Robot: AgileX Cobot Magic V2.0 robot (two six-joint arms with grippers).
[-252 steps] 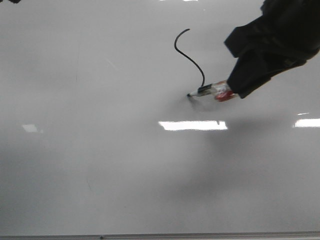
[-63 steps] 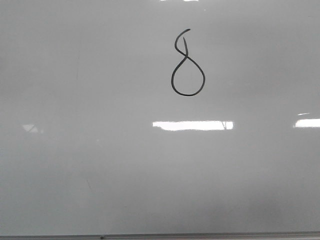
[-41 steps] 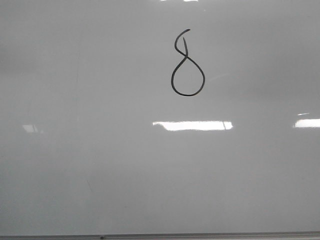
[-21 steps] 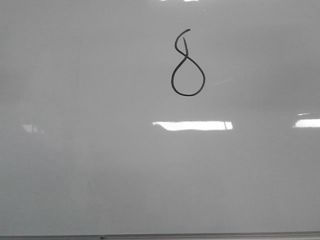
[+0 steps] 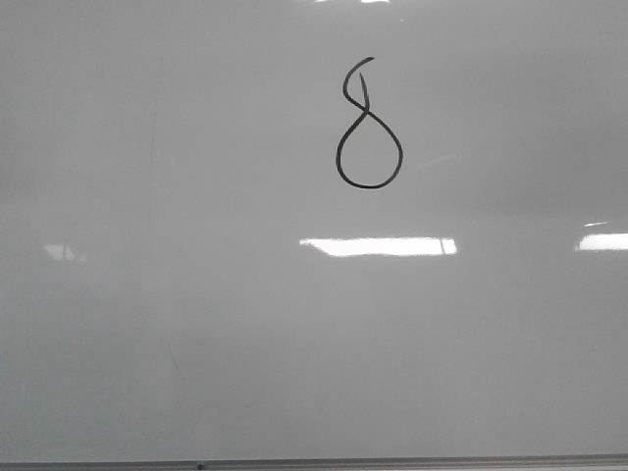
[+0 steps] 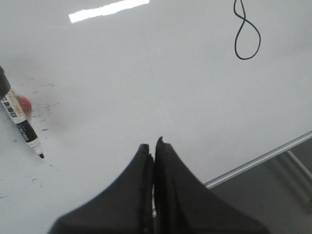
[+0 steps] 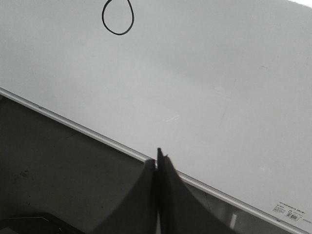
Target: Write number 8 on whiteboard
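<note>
The 8 loses its upper loop at the right wrist picture's edge. Off to one side of the left claw, a marker has its rear end cut off and its label too small to read. Near the right claw, a board sticker is likewise illegible.

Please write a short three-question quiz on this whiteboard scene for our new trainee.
1. True or false: the number 8 on the whiteboard has both loops closed.
2. Which loop is larger: A upper, B lower?
3. Fill in: the marker lies on the board, held by ____ gripper.

Key: 1 false. 2 B. 3 neither; the left gripper and right gripper are both shut and empty.
</note>
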